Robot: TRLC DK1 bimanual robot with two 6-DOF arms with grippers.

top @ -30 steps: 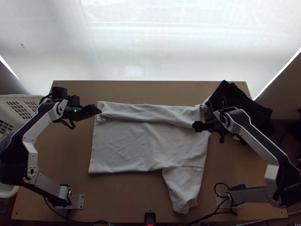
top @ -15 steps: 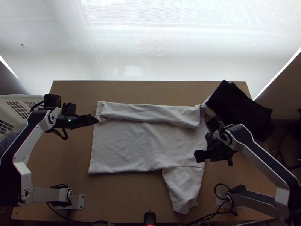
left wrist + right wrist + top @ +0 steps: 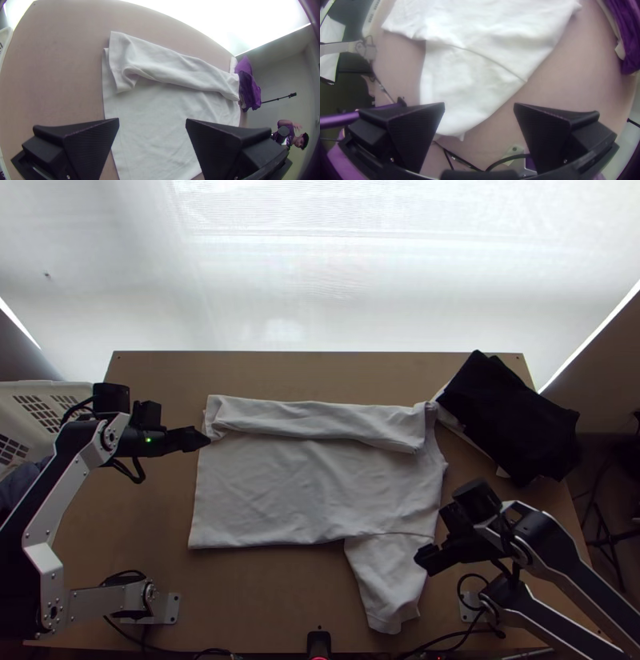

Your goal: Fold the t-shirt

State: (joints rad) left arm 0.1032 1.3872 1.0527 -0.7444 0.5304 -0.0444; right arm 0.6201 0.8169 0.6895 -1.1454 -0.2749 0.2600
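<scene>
Nearest, on the wooden surface [image 3: 240, 596], the shirt's loose sleeve [image 3: 389, 580] points toward the near edge. It looks like thin, limp jersey, light and in no danger of breaking, but likely to wrinkle or drag if pinched by a single layer. I would take it near the cuff, through both layers, and lay it inward over the body.

The right gripper [image 3: 424, 559] is at the sleeve's outer edge, its fingers [image 3: 550, 136] spread wide with nothing gripped between them; how high it sits above the cloth I cannot tell.

Beyond the sleeve, the shirt [image 3: 312, 492] lies spread mid-surface, nearly flat, with soft ripples. Its near hem corner would make a good second hold: with both ends lifted together, so soft a cloth should sag less in the middle.

Farther up, the left gripper [image 3: 206, 440] is by the hem end, fingers [image 3: 90, 143] also wide apart and holding nothing. Next to it the far side is folded inward as a long strip [image 3: 312, 420], slightly puffed; a careless brush could open it.

Past the collar end is a dark pile [image 3: 512, 420], close enough to snag.
</scene>
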